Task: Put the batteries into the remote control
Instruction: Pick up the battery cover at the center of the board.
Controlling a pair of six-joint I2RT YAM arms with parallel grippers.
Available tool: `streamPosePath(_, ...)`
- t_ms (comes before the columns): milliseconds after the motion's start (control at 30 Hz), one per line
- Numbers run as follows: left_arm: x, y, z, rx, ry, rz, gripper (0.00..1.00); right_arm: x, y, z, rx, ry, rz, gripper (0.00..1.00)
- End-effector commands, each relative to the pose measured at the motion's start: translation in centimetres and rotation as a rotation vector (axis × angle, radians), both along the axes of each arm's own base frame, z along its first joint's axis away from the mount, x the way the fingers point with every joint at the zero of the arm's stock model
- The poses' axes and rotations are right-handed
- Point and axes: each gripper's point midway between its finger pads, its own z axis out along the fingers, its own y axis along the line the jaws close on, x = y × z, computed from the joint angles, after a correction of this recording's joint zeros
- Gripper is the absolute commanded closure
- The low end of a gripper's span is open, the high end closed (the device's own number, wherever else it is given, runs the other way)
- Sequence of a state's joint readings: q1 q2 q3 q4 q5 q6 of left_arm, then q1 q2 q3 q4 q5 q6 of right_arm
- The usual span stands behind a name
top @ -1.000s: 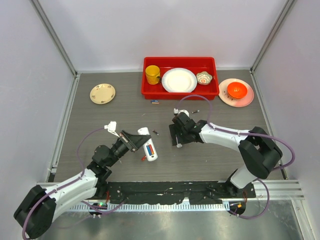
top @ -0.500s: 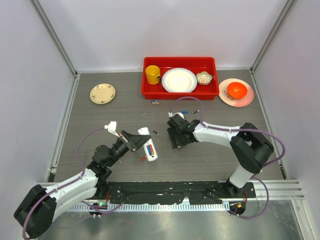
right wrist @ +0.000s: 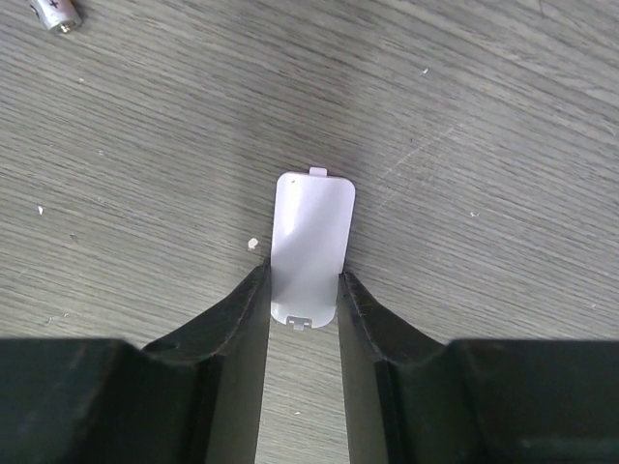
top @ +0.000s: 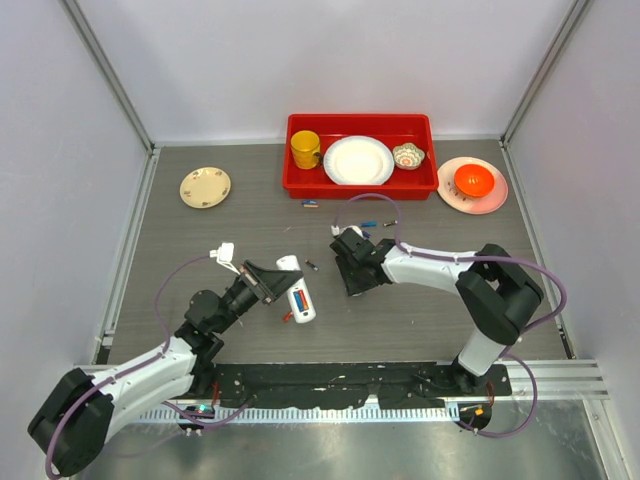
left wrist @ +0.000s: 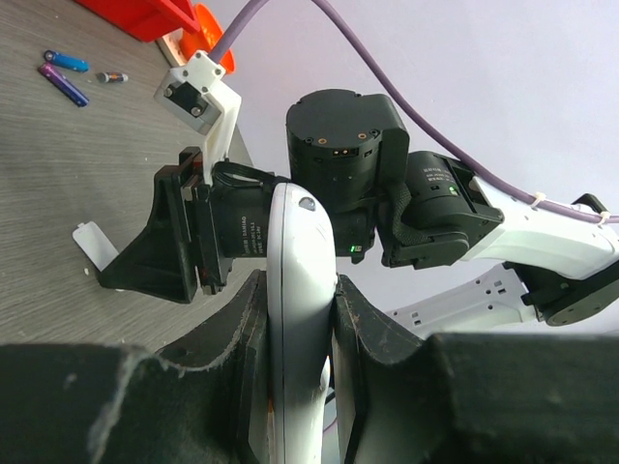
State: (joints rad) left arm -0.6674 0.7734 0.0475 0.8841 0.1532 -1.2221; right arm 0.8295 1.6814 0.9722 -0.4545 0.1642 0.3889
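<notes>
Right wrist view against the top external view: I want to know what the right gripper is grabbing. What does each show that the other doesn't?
Only the right wrist view shows the small white plate lying flat, its long edges touched by both fingers, and a battery end at the corner. Only the top external view shows the left gripper holding the remote control, coloured batteries in its slot, and the red tray. Both show the right gripper and the grey table.

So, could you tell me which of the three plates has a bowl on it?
The pink plate right of the red tray: it carries an orange bowl. The white plate and the cream plate are bare.
</notes>
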Motion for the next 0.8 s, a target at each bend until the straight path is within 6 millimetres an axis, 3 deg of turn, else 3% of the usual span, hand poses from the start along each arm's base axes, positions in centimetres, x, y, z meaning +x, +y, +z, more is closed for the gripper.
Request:
streamPosePath(0,0.0,-0.3,3.0,-0.053,-0.084,-0.012,1.00,-0.5,-1.1,0.4,-0.017,-0.013,-0.026,0.71)
streamPosePath(133,0.5,-0.9,3.5,-0.054,-0.089,-0.024,1.00,-0.3,-1.3,4.2,0.075,-0.095,-0.086,0.73)
streamPosePath(167,0.7,-1.1,3.9,-0.058,-0.096,-0.027,1.00,-0.4,-1.4,6.2,0.118,-0.132,-0.100,0.75)
streamPosePath(233,1.3,-1.7,3.8,-0.056,-0.090,-0.030,1.00,-0.8,-1.8,8.0,0.161,-0.152,-0.125,0.77)
streamPosePath(267,1.6,-2.0,4.2,-0.062,-0.094,-0.031,1.00,-1.3,-2.2,9.7,0.201,-0.173,-0.126,0.78)
streamPosePath(333,2.4,-2.7,3.9,-0.060,-0.088,-0.033,1.00,-2.2,-2.4,11.2,0.237,-0.166,-0.120,0.81)
streamPosePath(400,2.7,-3.2,5.6,-0.107,-0.134,-0.044,1.00,-3.3,-3.0,12.8,0.258,-0.163,-0.112,0.88)
streamPosePath(433,3.3,-4.0,4.9,-0.096,-0.118,-0.047,1.00,-3.7,-3.2,13.3,0.267,-0.161,-0.113,0.91)
streamPosePath(500,3.7,-4.4,5.6,-0.140,-0.132,-0.049,1.00,-4.8,-3.7,14.7,0.292,-0.158,-0.098,0.99)
streamPosePath(533,4.0,-4.7,6.0,-0.160,-0.135,-0.049,1.00,-5.3,-4.0,14.9,0.289,-0.149,-0.088,0.99)
streamPosePath(567,4.4,-5.4,4.7,-0.152,-0.102,-0.053,1.00,-5.6,-3.9,15.9,0.312,-0.152,-0.074,0.99)
streamPosePath(633,4.9,-5.7,5.8,-0.216,-0.120,-0.046,1.00,-6.3,-4.1,17.0,0.331,-0.155,-0.043,0.99)
streamPosePath(667,5.2,-6.4,4.8,-0.203,-0.089,-0.055,1.00,-6.3,-4.0,18.1,0.341,-0.171,-0.018,0.99)
streamPosePath(767,5.4,-7.7,4.6,-0.193,-0.093,-0.063,1.00,-6.7,-4.0,19.6,0.349,-0.184,0.021,0.99)
